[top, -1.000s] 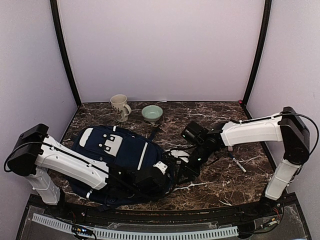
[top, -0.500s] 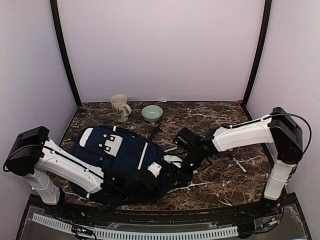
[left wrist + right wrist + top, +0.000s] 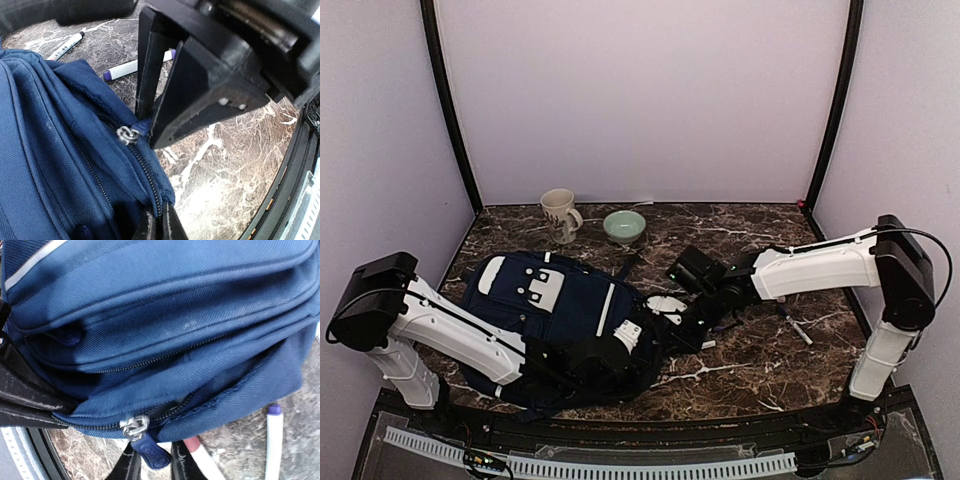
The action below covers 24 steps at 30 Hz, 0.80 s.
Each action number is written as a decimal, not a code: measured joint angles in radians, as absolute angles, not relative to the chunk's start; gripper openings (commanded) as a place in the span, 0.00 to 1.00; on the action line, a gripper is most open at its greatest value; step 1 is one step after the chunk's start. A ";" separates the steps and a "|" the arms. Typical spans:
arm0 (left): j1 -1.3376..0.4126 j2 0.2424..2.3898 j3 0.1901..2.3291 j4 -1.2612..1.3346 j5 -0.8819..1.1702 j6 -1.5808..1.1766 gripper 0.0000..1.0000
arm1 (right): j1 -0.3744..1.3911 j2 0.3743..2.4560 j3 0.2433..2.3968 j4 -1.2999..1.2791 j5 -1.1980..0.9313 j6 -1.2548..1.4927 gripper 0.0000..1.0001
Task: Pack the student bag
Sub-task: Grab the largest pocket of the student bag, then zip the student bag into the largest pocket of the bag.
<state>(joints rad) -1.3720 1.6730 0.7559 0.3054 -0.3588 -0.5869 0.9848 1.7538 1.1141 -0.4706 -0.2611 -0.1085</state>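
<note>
Since a second ago both arms have shuffled a bit. My left hand (image 3: 156, 227) has slid back along the near edge of the bag, and my right hand (image 3: 154, 456) has come in closer to meet it.

Right now the left hand is clenched tight, fingertips together on a fold of the navy-blue fabric backpack (image 3: 555, 300), right at the zip seam. Just next to that, the right hand is pinching the blue zip pull tab (image 3: 143, 125) with a finger on either side. The tab hangs off a small silver metal slider (image 3: 133, 426).

The backpack is lying flat on the left half of the dark marble-pattern counter (image 3: 770, 360). Its end points toward the middle, where the two hands meet.

Just past that end, a white marker with a purple cap (image 3: 135, 68) lies on the counter near the right hand. A white marker with a black cap (image 3: 65, 45) lies a little further out.

Way at the back, beyond the bag, a beige ceramic mug (image 3: 558, 213) and a pale green bowl (image 3: 624, 226) sit side by side, well apart from both hands.
</note>
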 measured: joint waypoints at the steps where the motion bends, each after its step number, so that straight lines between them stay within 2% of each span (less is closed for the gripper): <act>1: -1.372 1.671 0.756 0.305 -0.359 -0.587 0.02 | 0.985 1.748 1.114 -0.469 -0.253 -0.111 0.18; 4: -1.372 1.671 0.756 0.305 -0.357 -0.586 0.02 | 0.985 1.734 1.114 -0.457 -0.234 -0.111 0.11; 12: -1.372 1.670 0.756 0.305 -0.356 -0.583 0.01 | 0.986 1.731 1.109 -0.444 -0.270 -0.126 0.00; 24: -1.408 1.647 0.781 0.154 -0.386 -0.580 0.00 | 0.918 1.806 1.153 -0.537 -0.371 -0.234 0.00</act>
